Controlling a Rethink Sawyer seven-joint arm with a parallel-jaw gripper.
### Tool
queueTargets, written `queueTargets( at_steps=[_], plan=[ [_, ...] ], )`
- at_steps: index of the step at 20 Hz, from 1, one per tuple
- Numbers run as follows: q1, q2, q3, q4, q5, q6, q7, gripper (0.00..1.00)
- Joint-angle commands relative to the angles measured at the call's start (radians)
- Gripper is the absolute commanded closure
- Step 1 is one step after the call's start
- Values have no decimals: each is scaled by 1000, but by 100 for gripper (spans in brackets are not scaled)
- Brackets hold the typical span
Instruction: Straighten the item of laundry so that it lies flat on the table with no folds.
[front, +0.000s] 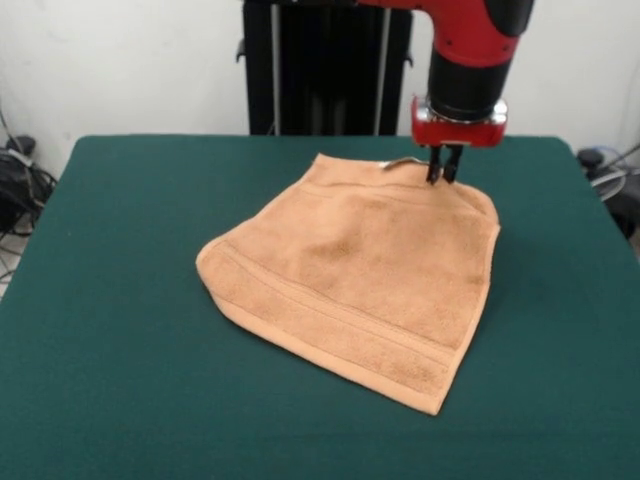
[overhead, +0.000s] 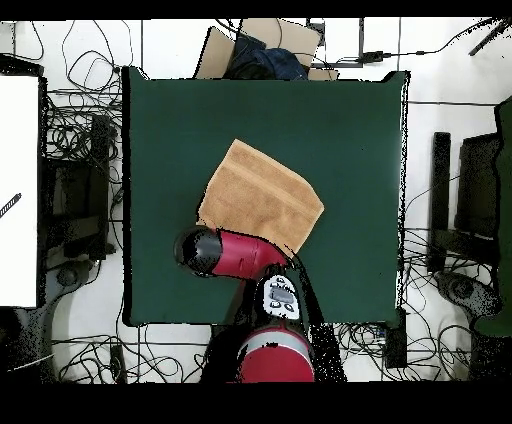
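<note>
We start at the black two-fingered gripper under the red wrist collar: its fingers hang close together, nearly pressed shut, with their tips on the far edge of the light orange-brown terry hand towel. They appear to pinch that edge, though we cannot be certain cloth lies between them. A small white label peeks out just at nine o'clock of the tips.

The towel lies near the middle of the dark green felt-topped table, skewed like a diamond. Its edge at two o'clock looks doubled, with a rounded lip, so we judge a fold remains.

To do this step well, we would keep the pinch low and on the top layer only, then draw the edge outward, away from the towel's centre, slowly enough that the terry slides and the doubled part opens rather than the whole cloth dragging.

The front view gives us the fingertips, the label and the thick folded lip. The overhead view hides the gripper under the red and black arm, which also covers the towel's six o'clock corner, but it shows the towel's outline and the bare felt all around it.
</note>
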Motion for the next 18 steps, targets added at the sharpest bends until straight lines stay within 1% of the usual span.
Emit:
queueTargets(
  at_steps=[1,3,4,15,17,18],
  plan=[
    [2,-19,-3,69,55,-64,274,100],
    [2,-19,-1,74,59,-74,276,100],
    [5,-18,-3,75,63,-76,277,0],
    [37,-20,-22,85,85,-76,301,0],
    [41,-17,-22,76,82,-82,290,0],
    [27,-11,-7,79,89,-93,285,0]
  ],
)
